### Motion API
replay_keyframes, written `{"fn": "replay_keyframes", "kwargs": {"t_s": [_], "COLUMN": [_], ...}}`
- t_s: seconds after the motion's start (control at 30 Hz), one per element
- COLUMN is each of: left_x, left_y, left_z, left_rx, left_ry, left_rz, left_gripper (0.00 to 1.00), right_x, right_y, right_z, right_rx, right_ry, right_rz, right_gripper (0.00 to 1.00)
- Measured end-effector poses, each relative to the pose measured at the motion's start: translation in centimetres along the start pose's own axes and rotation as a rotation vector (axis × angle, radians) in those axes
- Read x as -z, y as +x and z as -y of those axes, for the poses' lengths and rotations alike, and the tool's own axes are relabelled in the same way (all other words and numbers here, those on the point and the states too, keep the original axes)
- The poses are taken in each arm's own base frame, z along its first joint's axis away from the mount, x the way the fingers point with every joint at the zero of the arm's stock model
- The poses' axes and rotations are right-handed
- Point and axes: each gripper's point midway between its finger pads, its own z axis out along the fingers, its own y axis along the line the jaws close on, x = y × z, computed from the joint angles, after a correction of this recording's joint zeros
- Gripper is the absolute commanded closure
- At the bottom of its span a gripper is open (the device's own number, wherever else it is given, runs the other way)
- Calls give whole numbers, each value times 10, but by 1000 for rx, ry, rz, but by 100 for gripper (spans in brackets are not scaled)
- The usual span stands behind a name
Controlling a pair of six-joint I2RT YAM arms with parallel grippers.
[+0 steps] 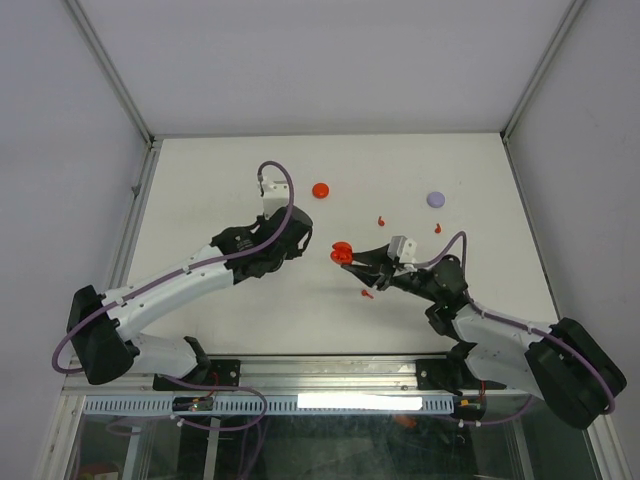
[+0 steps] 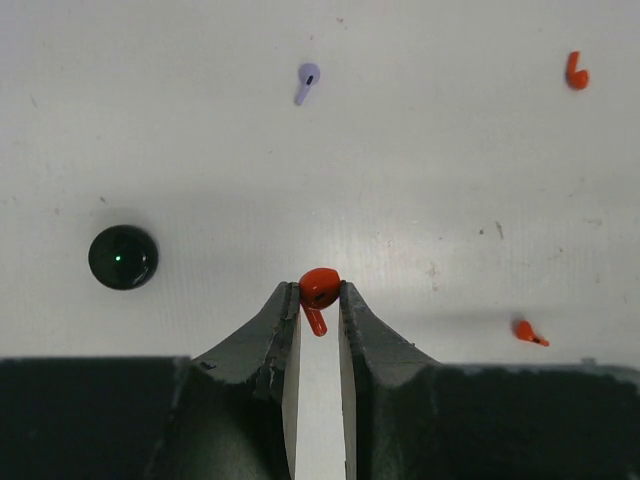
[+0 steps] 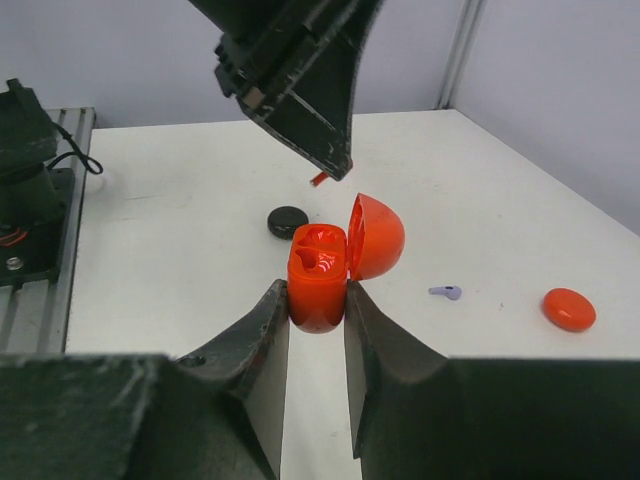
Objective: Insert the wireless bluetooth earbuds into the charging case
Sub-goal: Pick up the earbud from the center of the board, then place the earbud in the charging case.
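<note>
My left gripper (image 2: 319, 291) is shut on a red earbud (image 2: 320, 285), pinched by its bulb at the fingertips with the stem pointing back between the fingers. My right gripper (image 3: 317, 297) is shut on the red charging case (image 3: 318, 280), held upright with its lid (image 3: 378, 237) hinged open to the right and both sockets showing. In the right wrist view the left gripper's fingers (image 3: 310, 100) hang just above and behind the case, with the earbud's stem (image 3: 318, 179) poking out below them. From above, the case (image 1: 341, 253) sits between the two arms.
Loose on the table are red earbuds (image 2: 576, 72) (image 2: 528, 332) and a lavender earbud (image 2: 307, 82). A black disc (image 2: 123, 257) lies near the case, a red disc (image 1: 320, 189) and a lavender disc (image 1: 435, 199) farther back. White walls enclose the table.
</note>
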Motion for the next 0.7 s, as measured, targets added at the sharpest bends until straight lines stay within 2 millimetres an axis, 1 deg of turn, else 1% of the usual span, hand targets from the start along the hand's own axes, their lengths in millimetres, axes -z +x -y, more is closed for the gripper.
{"fn": "replay_keyframes", "kwargs": {"t_s": [0.13, 0.33, 0.53, 0.7], "left_x": [17, 34, 45, 53], "left_y": [-9, -16, -29, -39], "left_z": [15, 41, 59, 72], "left_rx": [2, -1, 36, 77], "left_ry": [49, 111, 151, 189], "left_rz": [72, 159, 243, 291], "left_gripper": [89, 89, 88, 88], "right_x": [-4, -9, -15, -21], "right_y": [4, 13, 20, 13], "right_z": [12, 25, 29, 29], "right_rx": [22, 25, 8, 5], "right_ry": [53, 105, 115, 109], "right_rz": [-1, -8, -2, 30], "right_gripper": [100, 100, 100, 100]}}
